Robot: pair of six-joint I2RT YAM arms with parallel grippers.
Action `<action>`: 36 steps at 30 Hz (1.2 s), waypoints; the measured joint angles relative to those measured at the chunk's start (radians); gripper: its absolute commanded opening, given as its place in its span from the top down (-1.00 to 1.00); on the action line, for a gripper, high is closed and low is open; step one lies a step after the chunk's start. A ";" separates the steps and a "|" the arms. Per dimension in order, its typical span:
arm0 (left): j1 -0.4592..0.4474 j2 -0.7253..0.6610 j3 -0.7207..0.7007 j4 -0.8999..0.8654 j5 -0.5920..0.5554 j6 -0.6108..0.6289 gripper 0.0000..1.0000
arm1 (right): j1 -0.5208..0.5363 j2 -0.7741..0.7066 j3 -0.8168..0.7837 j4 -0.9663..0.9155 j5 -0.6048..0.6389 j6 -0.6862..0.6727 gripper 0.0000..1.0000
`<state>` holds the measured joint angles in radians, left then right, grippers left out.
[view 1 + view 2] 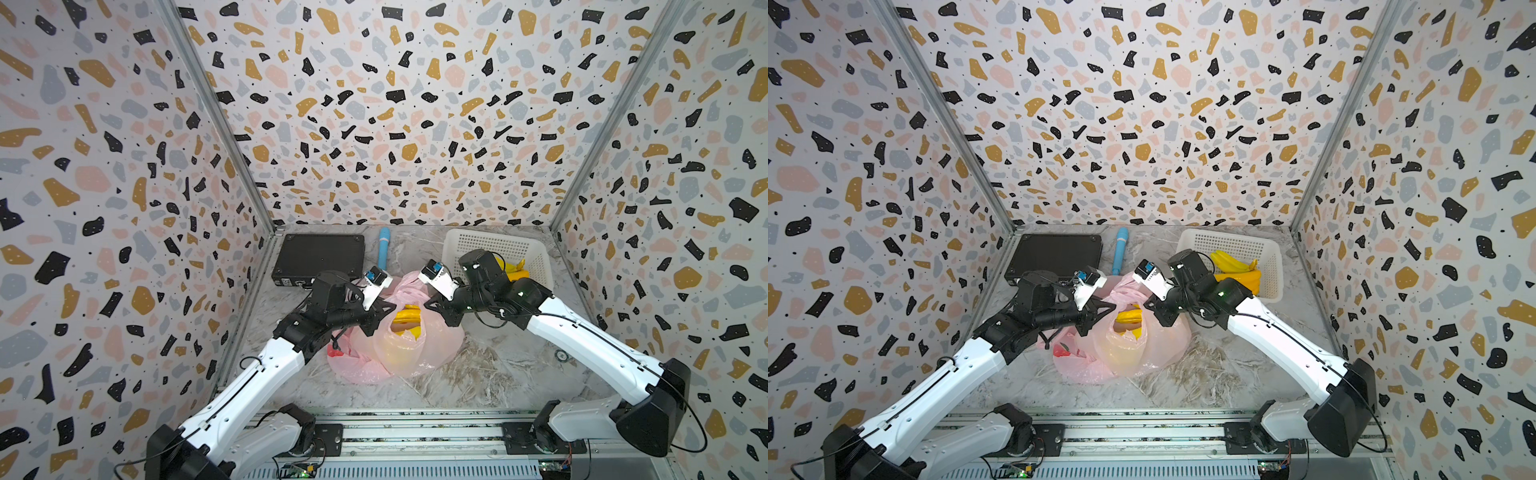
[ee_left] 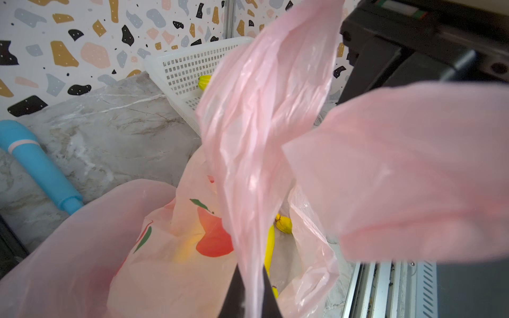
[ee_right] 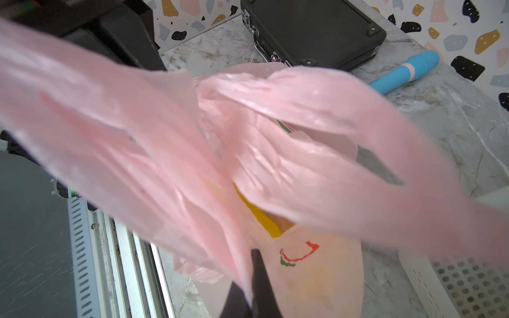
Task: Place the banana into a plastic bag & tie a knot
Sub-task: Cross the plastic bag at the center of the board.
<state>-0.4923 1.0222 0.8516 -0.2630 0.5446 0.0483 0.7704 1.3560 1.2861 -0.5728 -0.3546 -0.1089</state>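
A pink plastic bag (image 1: 415,353) (image 1: 1133,353) with a red fruit print lies in the middle of the marble table, its mouth open upward. A yellow banana (image 1: 409,316) (image 1: 1129,318) lies inside it and also shows in the left wrist view (image 2: 271,242) and the right wrist view (image 3: 264,217). My left gripper (image 1: 380,318) (image 2: 252,278) is at the left side of the mouth, shut on a pink bag handle (image 2: 261,124). Opposite it, my right gripper (image 1: 436,311) (image 3: 252,272) is shut on the other handle (image 3: 179,165). Both handles are lifted and stretched above the bag.
A white perforated basket (image 1: 457,245) with more yellow bananas (image 1: 513,268) stands at the back right, close behind the right arm. At the back left sits a black case (image 1: 320,253), with a blue cylindrical object (image 1: 383,249) beside it. Patterned walls enclose three sides.
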 measured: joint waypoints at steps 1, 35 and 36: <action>0.000 -0.001 0.000 0.002 0.002 0.002 0.59 | 0.003 0.007 0.003 0.000 0.000 0.000 1.00; 0.000 -0.030 0.000 0.084 0.040 0.015 -0.54 | 0.012 0.068 0.045 -0.035 0.015 0.018 1.00; 0.000 -0.027 0.001 0.086 0.040 0.014 -0.51 | 0.012 0.068 0.045 -0.035 0.015 0.019 1.00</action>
<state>-0.4923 0.9947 0.8524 -0.1768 0.5850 0.0628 0.7822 1.4239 1.3308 -0.6083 -0.3393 -0.0898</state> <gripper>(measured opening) 0.777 0.039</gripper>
